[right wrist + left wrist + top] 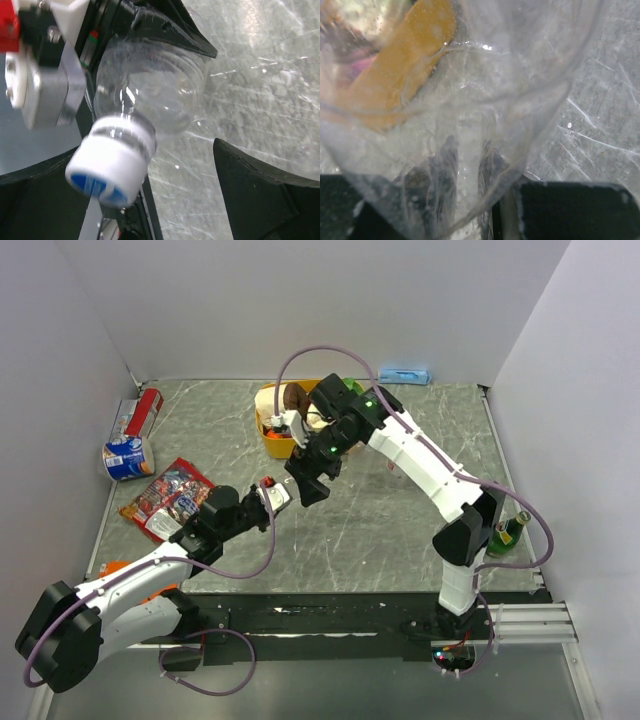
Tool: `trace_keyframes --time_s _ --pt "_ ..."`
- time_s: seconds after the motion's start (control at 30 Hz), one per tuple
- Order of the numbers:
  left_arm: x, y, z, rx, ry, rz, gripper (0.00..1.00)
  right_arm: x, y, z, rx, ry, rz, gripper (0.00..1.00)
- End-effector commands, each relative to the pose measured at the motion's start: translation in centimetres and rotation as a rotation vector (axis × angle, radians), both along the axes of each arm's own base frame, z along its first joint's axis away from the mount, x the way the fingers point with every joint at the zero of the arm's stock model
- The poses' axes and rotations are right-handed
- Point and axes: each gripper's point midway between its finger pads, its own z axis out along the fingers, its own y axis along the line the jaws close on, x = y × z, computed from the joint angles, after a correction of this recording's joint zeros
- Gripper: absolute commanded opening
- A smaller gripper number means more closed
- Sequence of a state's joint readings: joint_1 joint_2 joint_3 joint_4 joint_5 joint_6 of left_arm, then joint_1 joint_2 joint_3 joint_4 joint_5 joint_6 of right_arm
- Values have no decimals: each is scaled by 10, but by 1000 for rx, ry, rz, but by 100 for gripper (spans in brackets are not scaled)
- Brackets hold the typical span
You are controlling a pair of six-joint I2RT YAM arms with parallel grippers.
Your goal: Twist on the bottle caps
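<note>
My left gripper is shut on a clear bottle, which fills the left wrist view. In the right wrist view the same bottle points its neck at the camera. A white cap with a blue top sits on the neck, slightly blurred. My right gripper is open, with the cap between its fingers, close to the left finger and well apart from the right finger. In the top view the left gripper and right gripper meet at the table's middle.
A yellow tub stands behind the grippers. Snack bags, a blue-white pack and a red box lie at the left. A dark green bottle stands by the right arm's base. A blue object lies at the back wall.
</note>
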State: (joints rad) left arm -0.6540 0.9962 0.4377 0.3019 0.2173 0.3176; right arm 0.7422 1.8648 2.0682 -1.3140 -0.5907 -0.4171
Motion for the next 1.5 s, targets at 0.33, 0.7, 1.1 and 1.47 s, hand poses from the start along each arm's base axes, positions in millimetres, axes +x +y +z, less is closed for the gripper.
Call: trace_keyframes --time_s 0.33,0.7,1.1,1.47 --pt "-42 -32 2 -2 25 -322 1 -11 -49 77 216 -537 242 100" --pt "-57 -40 -10 79 80 -471 1 -50 -28 80 311 -868 762 80" --pt "-55 -42 -2 83 53 -475 1 -65 -27 58 267 -803 888 65" --pt "-52 -43 9 70 14 -474 1 -58 -24 48 233 -776 863 48"
